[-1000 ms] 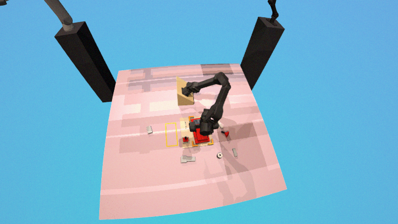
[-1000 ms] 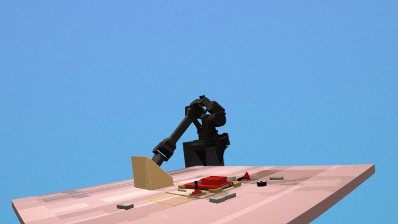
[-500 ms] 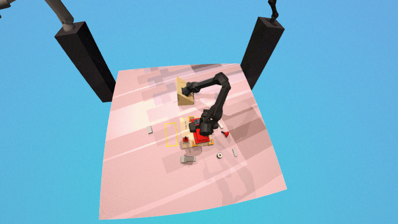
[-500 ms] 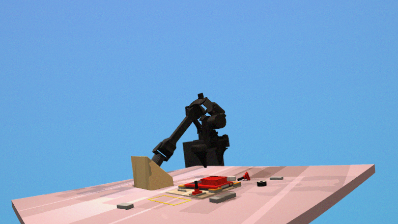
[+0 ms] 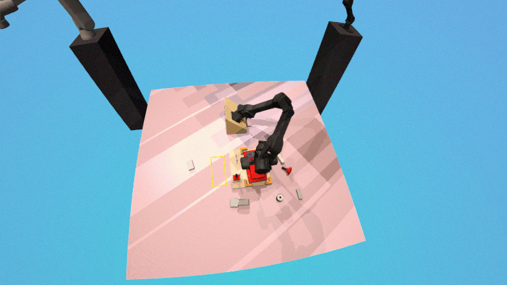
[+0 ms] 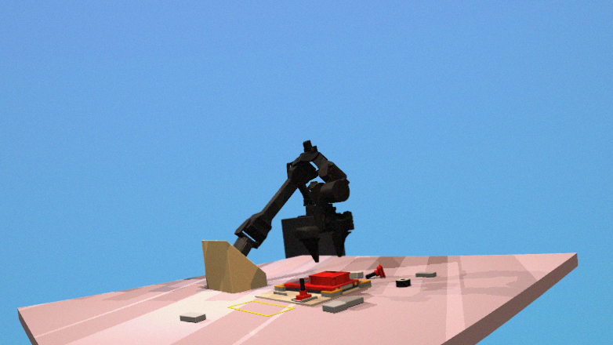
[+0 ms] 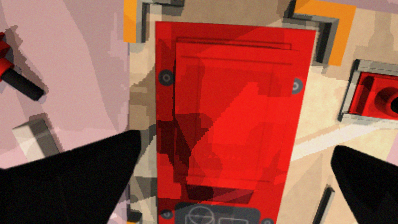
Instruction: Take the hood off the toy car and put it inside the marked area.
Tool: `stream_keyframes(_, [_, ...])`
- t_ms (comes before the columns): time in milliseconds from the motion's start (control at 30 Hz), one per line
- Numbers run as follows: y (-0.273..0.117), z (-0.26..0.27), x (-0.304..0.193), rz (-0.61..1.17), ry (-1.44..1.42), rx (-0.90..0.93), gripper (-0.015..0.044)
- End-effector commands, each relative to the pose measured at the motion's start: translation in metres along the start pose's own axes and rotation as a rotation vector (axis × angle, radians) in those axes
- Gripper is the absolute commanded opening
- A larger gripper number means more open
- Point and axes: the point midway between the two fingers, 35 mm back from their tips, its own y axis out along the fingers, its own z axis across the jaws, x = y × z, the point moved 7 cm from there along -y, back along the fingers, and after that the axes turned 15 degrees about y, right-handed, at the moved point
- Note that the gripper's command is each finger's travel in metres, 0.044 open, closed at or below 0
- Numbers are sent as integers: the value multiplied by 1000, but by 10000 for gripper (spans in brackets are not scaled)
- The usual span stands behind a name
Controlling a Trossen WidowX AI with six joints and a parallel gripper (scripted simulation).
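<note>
Red hood (image 7: 227, 115) is sitting in place on the toy car (image 6: 322, 283), which is resting on the tan board (image 6: 273, 296) mid-table. Gripper (image 7: 235, 185) is hanging directly above it, fingers spread wide to either side of the hood, gripping nothing and touching nothing. Yellow marked area (image 5: 218, 171) is lying just left of the board in the top view; a red peg (image 5: 286, 170) is lying to the right.
</note>
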Motion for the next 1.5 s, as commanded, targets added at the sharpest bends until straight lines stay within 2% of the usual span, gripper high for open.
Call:
stream_keyframes(0, [6, 0, -2, 9, 6, 3, 440])
stream_keyframes(1467, [38, -1, -5, 9, 6, 6, 440])
